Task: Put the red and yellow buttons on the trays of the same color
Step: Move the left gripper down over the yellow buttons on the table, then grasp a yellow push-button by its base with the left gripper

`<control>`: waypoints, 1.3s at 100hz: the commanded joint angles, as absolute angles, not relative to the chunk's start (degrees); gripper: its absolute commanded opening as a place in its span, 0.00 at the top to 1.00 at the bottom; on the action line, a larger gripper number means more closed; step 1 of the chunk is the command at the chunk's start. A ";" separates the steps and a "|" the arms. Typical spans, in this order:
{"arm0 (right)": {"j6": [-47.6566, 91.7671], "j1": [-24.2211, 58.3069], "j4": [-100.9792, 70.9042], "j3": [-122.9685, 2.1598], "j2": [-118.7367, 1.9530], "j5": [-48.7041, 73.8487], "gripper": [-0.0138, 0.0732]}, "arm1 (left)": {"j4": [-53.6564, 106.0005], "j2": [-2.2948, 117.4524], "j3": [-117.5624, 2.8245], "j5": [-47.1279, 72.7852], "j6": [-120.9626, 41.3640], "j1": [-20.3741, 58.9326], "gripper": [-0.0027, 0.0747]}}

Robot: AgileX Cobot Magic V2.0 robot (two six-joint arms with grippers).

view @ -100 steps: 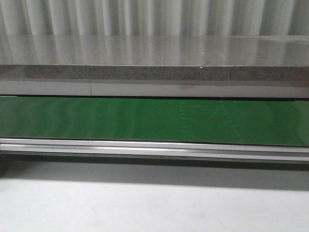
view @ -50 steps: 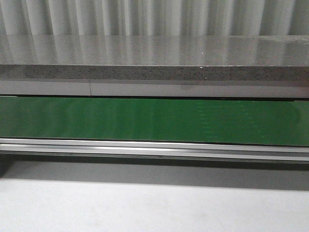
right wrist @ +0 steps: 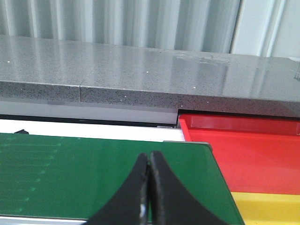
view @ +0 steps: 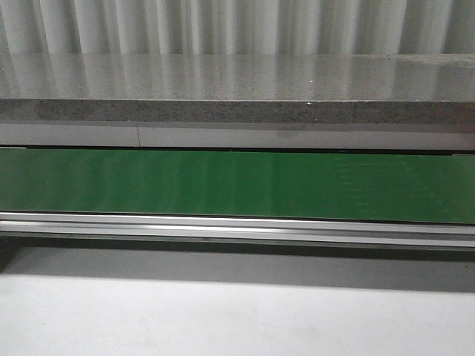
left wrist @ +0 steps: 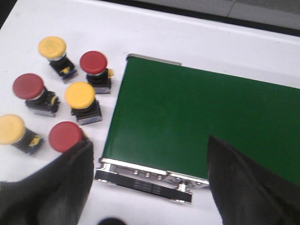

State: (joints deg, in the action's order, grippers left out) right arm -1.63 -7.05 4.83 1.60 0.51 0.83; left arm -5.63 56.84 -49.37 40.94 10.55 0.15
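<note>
In the left wrist view, several buttons stand on the white table beside the end of the green conveyor belt (left wrist: 197, 122): three red buttons (left wrist: 93, 62) (left wrist: 28, 86) (left wrist: 65, 137) and three yellow buttons (left wrist: 51, 47) (left wrist: 79, 94) (left wrist: 10, 129). My left gripper (left wrist: 149, 180) is open and empty above the belt's end, its one finger (left wrist: 70, 173) close to the nearest red button. In the right wrist view, my right gripper (right wrist: 150, 161) is shut and empty over the belt (right wrist: 93, 178). A red tray (right wrist: 243, 150) and a yellow tray (right wrist: 267, 206) lie beyond the belt's other end.
The front view shows only the green belt (view: 237, 185), its metal rail (view: 237, 226), a grey speckled counter (view: 237, 89) behind it and white table (view: 237, 311) in front. No arm shows there.
Faint marks on the belt have shifted to the right in the front view. Nothing else has changed.
</note>
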 commanded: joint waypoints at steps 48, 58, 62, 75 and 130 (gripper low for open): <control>-1.66 -7.26 5.60 0.48 1.42 -3.81 0.92 | 0.00 74.67 -62.49 52.00 8.12 -22.30 0.32; -1.66 -7.26 5.60 0.48 1.42 -3.81 0.92 | 0.00 78.94 -64.95 53.71 7.19 -24.45 0.32; -1.66 -7.26 5.60 0.48 1.42 -3.81 0.92 | 0.00 80.96 -65.92 53.71 7.19 -25.05 0.32; -1.66 -7.26 5.60 0.48 1.42 -3.81 0.92 | 0.34 86.70 -69.32 56.34 7.19 -27.11 0.32; -1.66 -7.26 5.60 0.48 1.42 -3.81 0.92 | 0.76 101.12 -78.02 60.16 7.79 -27.45 0.32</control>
State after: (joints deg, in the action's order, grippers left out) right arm -1.63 -7.05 4.83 1.60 0.51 0.83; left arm 0.00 102.42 -75.85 60.02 7.28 -27.09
